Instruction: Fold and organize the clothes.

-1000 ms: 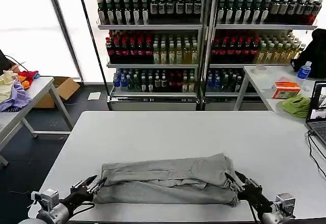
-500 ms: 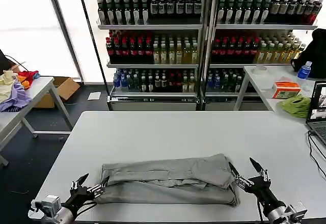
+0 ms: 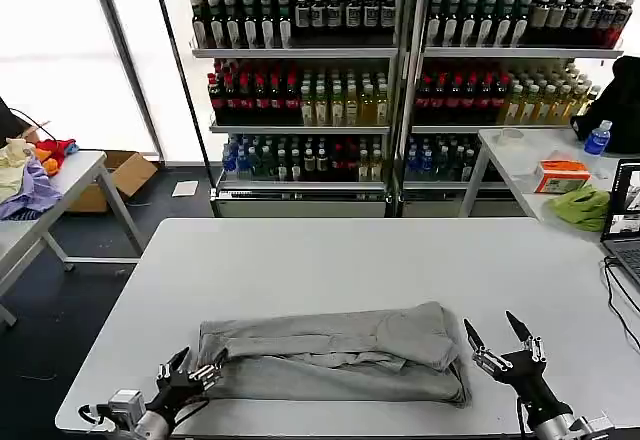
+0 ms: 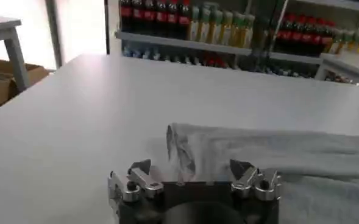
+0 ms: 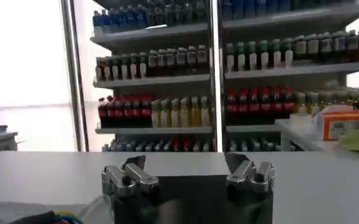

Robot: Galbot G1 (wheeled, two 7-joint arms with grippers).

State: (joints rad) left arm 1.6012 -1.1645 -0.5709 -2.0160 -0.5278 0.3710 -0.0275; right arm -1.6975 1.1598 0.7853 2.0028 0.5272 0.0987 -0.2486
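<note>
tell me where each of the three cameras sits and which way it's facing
Head view: on the robot's head, looking forward and down at the white table and folded grey shirt, drink shelves behind; the left gripper and right gripper show at the near edge.
Left wrist view: on the left arm, low over the table, facing the shirt's end; its own open gripper shows.
Right wrist view: on the right arm, facing the shelves; its own open gripper shows.
Head and left wrist views share the shirt.
</note>
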